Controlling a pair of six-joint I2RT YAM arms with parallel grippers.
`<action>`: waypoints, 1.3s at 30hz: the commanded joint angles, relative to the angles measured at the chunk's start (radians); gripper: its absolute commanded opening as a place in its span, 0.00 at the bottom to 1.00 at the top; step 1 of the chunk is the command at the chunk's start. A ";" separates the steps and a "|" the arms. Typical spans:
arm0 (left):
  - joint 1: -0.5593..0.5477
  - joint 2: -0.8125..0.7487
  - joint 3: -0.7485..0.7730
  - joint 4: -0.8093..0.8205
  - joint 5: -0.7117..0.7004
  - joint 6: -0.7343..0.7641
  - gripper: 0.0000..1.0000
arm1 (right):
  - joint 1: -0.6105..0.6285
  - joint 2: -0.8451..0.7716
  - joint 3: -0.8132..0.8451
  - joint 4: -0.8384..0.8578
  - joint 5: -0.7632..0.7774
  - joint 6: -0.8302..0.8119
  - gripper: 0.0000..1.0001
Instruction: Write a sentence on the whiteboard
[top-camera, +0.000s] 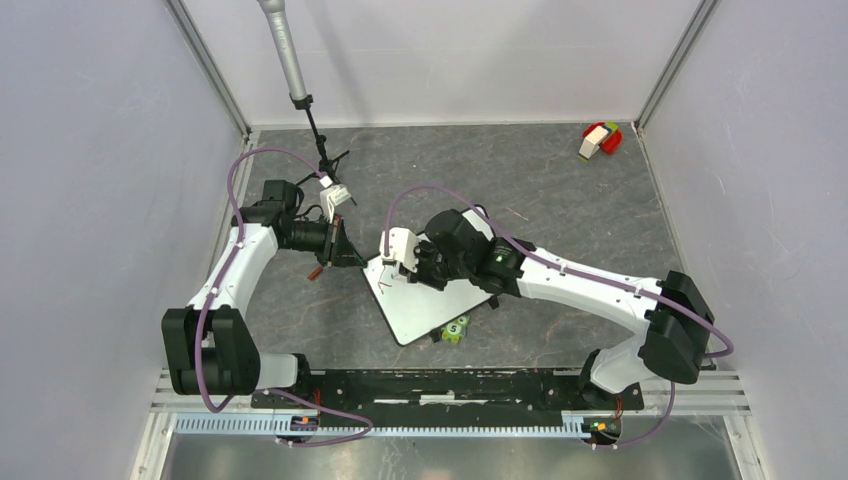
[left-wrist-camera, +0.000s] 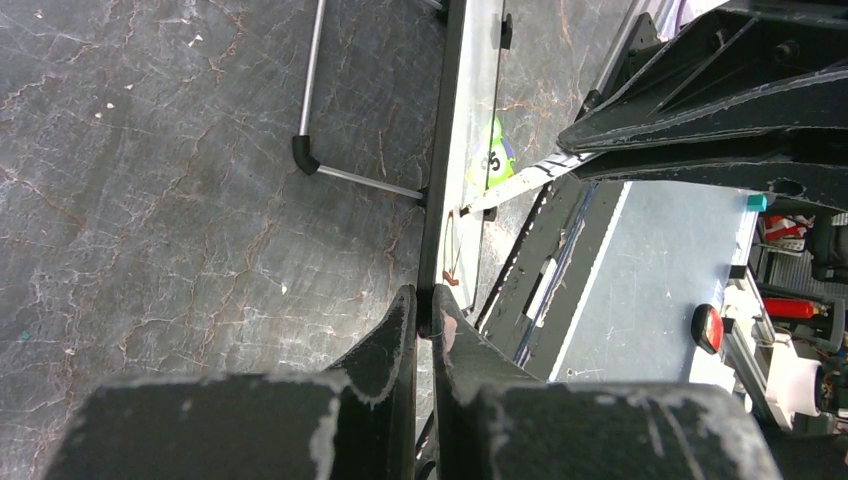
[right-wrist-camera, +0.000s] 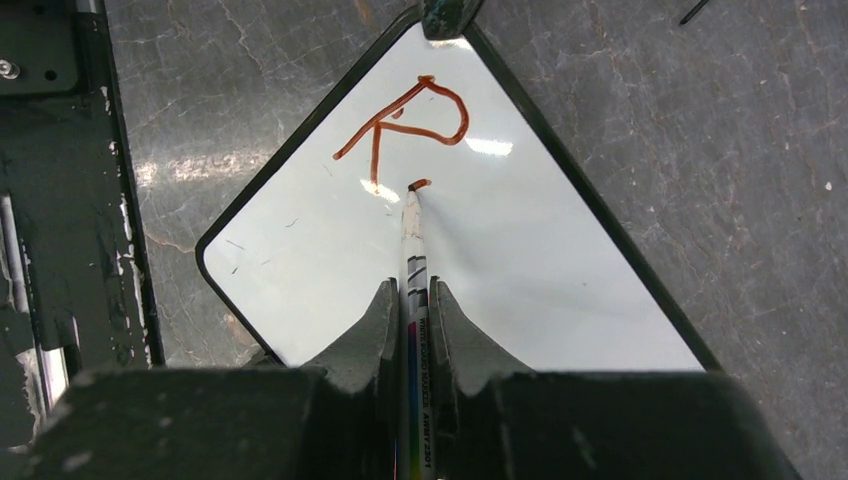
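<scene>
Legibly only at right wrist: reddish "R" on whiteboard (marker just beside)

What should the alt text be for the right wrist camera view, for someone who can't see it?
The right gripper clamps a marker between its fingers, the tip at the whiteboard just below a reddish-brown capital R. The board sits cornerwise on a dark marbled table.

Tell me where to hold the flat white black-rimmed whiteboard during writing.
Best pinch the whiteboard by its thin rim at the corner nearest the reddish-brown R, edge-on from the left, as the left gripper does: only that slim edge fits between fingers.
</scene>
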 joint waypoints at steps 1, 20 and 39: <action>-0.020 -0.006 0.014 -0.020 0.024 0.015 0.03 | 0.000 -0.021 -0.035 0.009 -0.004 0.013 0.00; -0.025 -0.012 0.013 -0.021 0.024 0.011 0.03 | 0.002 -0.036 0.097 -0.026 -0.052 0.029 0.00; -0.026 -0.009 0.012 -0.020 0.015 0.017 0.03 | -0.007 0.031 0.101 -0.014 0.022 -0.007 0.00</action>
